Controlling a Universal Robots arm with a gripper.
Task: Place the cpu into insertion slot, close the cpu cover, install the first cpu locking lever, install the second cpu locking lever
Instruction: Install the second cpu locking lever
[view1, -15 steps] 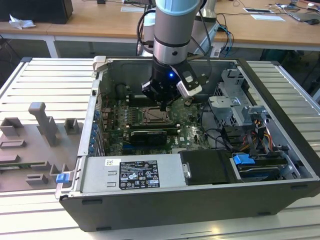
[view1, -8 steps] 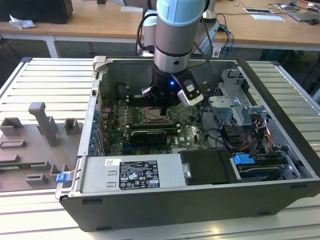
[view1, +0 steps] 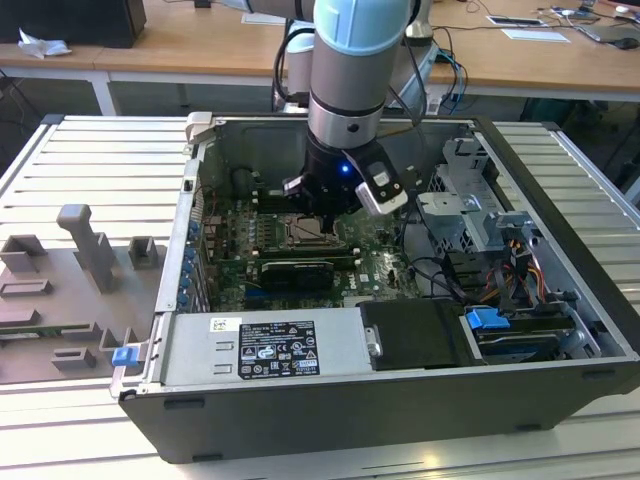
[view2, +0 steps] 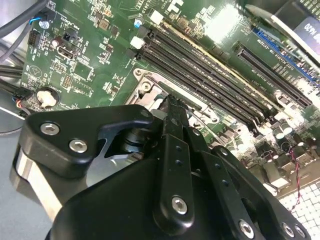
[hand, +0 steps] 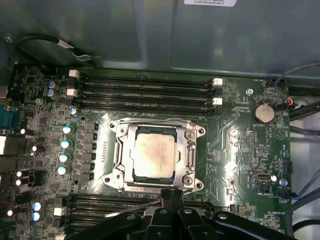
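Observation:
In the first wrist view the cpu (hand: 154, 156), a silvery-grey square, lies in the insertion slot (hand: 114, 177) on the green board. The silver cpu cover (hand: 191, 152) lies flat around it, framing the chip through its window. My gripper (hand: 171, 193) stands just beside the slot's edge, its two black fingers pressed together with nothing visible between them. In the second wrist view the fingertips (view2: 173, 103) reach down to the slot's metal rim (view2: 150, 85). In the exterior view the gripper (view1: 320, 214) hangs low over the slot (view1: 303, 231) inside the open computer case.
Long black memory slots (hand: 145, 87) flank the socket on two sides. A black graphics card (view1: 292, 271), a power supply (view1: 262, 345), a drive cage (view1: 470, 215) and cables crowd the case. A grey fixture plate (view1: 70, 285) lies at the exterior view's left.

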